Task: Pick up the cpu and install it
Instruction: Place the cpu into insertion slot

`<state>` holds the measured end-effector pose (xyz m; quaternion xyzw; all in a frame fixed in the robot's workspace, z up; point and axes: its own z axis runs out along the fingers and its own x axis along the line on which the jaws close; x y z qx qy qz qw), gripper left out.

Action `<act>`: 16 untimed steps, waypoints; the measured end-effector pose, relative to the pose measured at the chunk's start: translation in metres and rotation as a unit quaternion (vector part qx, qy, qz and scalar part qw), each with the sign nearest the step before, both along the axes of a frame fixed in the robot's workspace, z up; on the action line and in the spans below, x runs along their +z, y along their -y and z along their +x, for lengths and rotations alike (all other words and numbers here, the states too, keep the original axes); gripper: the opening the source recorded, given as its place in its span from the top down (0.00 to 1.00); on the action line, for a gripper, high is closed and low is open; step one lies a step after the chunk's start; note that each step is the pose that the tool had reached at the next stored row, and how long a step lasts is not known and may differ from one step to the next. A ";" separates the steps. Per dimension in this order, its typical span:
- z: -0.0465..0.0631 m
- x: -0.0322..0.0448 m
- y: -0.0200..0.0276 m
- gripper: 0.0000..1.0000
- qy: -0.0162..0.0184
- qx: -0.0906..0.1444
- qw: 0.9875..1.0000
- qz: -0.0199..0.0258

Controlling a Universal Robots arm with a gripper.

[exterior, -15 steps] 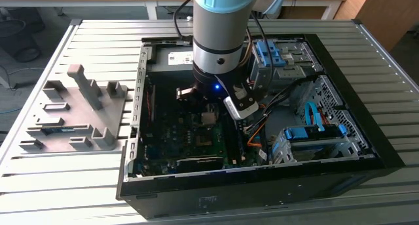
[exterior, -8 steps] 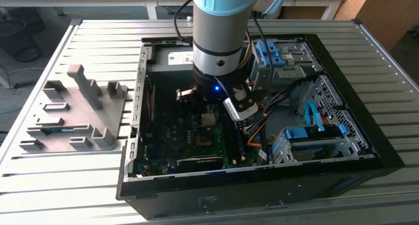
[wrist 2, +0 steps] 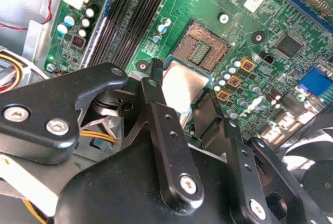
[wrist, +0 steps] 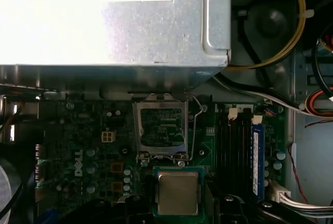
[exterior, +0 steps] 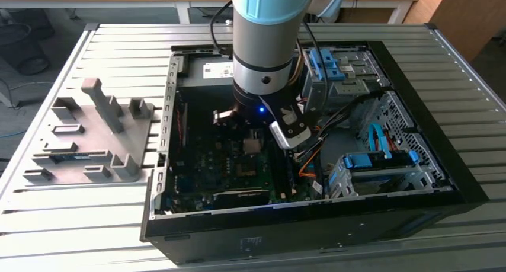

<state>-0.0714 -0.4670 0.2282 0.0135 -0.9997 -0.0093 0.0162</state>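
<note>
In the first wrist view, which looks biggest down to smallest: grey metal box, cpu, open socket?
Largest: grey metal box.
Then cpu and open socket look alike; the cpu is nearer the camera, so unranked.

With the open computer case (exterior: pixel 276 236) as dial centre in the exterior view, the parts fixture (exterior: pixel 87 136) lies at nine o'clock. Inside the case the power supply (exterior: pixel 207 70) sits at eleven, drive bays (exterior: pixel 348 67) at one, a drive cage (exterior: pixel 375 165) at four, the motherboard (exterior: pixel 201 165) at eight — the arm (exterior: pixel 269 41) hangs over it from twelve. In the first wrist view the cpu (wrist: pixel 178 190) sits between the fingers of the gripper (wrist: pixel 178 203), just beside the open socket (wrist: pixel 160 128), memory slots (wrist: pixel 237 146) near both.
</note>
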 end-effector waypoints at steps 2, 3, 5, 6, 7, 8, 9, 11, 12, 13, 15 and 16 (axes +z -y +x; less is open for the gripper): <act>0.000 -0.0018 0.0005 0.53 0.000 0.000 1.000 0.000; 0.000 -0.0032 0.0006 0.53 0.000 0.000 1.000 0.000; 0.000 -0.0055 0.0007 0.53 0.000 0.000 1.000 0.000; 0.000 -0.0062 0.0008 0.53 0.000 0.000 1.000 0.000; 0.000 -0.0066 0.0008 0.53 0.000 0.000 1.000 0.000; -0.001 -0.0070 0.0010 0.53 0.000 0.000 1.000 0.000; -0.001 -0.0074 0.0011 0.53 0.000 0.000 1.000 0.000; -0.001 -0.0080 0.0014 0.53 0.000 0.000 1.000 0.000; -0.001 -0.0082 0.0017 0.53 0.000 0.000 1.000 0.000; -0.001 -0.0084 0.0021 0.53 0.000 0.000 1.000 0.000; -0.001 -0.0089 0.0029 0.53 0.000 0.000 1.000 0.000; -0.001 -0.0091 0.0033 0.53 0.000 0.000 1.000 0.000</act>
